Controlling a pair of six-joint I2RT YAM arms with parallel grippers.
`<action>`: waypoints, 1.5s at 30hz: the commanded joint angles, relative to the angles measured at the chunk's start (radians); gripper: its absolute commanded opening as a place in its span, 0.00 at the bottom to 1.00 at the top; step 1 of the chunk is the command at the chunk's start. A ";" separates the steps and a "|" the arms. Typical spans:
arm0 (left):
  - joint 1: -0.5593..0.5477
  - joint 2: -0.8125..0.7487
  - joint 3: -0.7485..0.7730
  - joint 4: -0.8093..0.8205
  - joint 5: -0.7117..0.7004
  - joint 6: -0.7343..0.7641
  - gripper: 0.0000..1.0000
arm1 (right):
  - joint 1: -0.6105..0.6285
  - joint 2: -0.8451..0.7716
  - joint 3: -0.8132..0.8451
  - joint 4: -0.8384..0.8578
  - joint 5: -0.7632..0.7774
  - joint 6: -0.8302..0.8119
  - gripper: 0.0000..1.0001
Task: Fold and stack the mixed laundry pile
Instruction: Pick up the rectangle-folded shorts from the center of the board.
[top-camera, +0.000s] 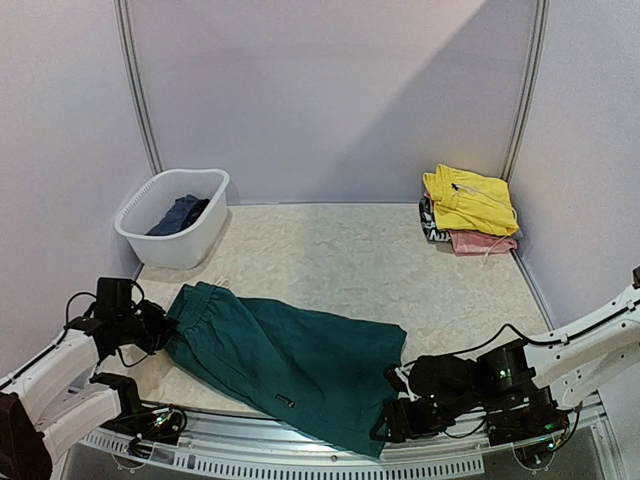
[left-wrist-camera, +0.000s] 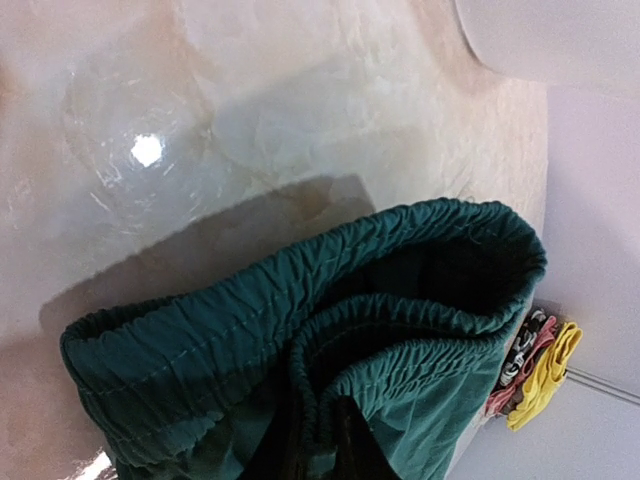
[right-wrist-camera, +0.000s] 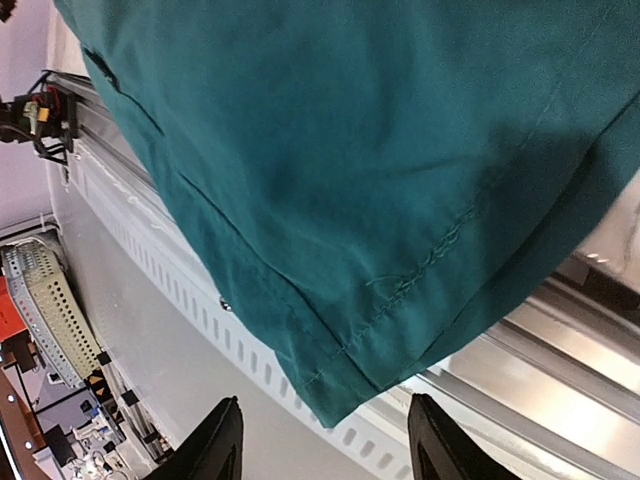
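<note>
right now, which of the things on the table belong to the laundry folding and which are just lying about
Part of the job:
- teal shorts, spread along the near edge
- dark blue garment, lying in the tub
- folded stack at the far right, yellow piece on top

Just lying about:
- white tub, far left

We see the shorts (top-camera: 290, 360) in plain deep teal, stitched in the same colour; the tub (top-camera: 175, 250) is white, the cloth (top-camera: 178, 215) inside it navy; a yellow garment (top-camera: 470, 198) tops a pink garment (top-camera: 482, 243); the table (top-camera: 340, 255) is mottled beige.
</note>
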 joint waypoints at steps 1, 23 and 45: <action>-0.014 -0.007 0.039 -0.025 -0.018 0.043 0.10 | 0.032 0.077 0.011 0.067 -0.013 0.062 0.55; -0.021 -0.098 0.037 -0.129 -0.025 0.063 0.05 | 0.037 0.111 0.011 0.087 0.072 0.060 0.39; -0.021 -0.158 0.256 -0.418 -0.044 0.138 0.00 | -0.001 -0.071 0.221 -0.479 0.312 0.051 0.00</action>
